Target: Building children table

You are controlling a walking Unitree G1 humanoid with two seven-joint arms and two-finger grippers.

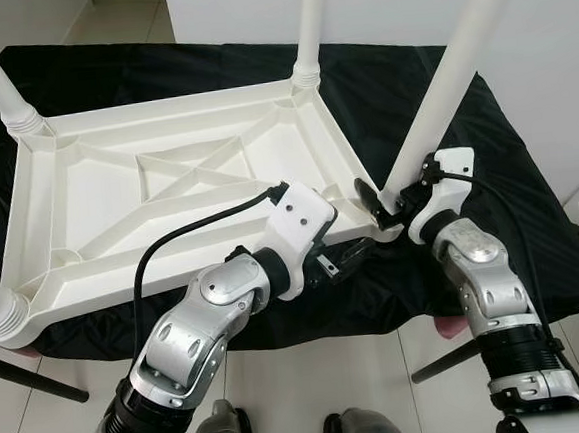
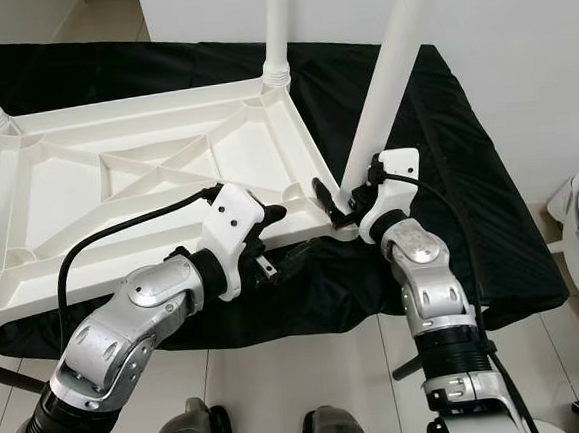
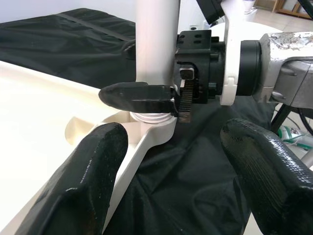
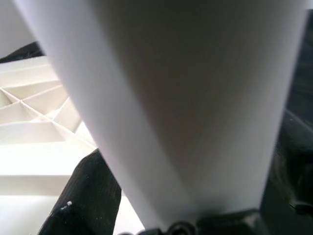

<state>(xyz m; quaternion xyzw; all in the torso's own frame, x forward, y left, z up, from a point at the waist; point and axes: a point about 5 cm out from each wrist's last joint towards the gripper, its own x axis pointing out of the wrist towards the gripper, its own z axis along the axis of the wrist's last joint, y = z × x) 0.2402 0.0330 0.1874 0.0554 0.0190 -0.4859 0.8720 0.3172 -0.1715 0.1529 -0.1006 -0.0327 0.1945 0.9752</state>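
The white tabletop is lying upside down on the black-draped desk. The right claw is open around the leaning leg at its corner socket; the left claw is waiting open beside it. Pushed crooked, the leg risks jamming or popping out.

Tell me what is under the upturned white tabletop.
A black cloth lies under the tabletop, spreading past its edges. What the cloth covers is hidden; dark legs show beneath it. The right gripper is open around the near leg at its base.

Upturned tabletop on a draped cloth — legs up (fourth leg at its right near corner).
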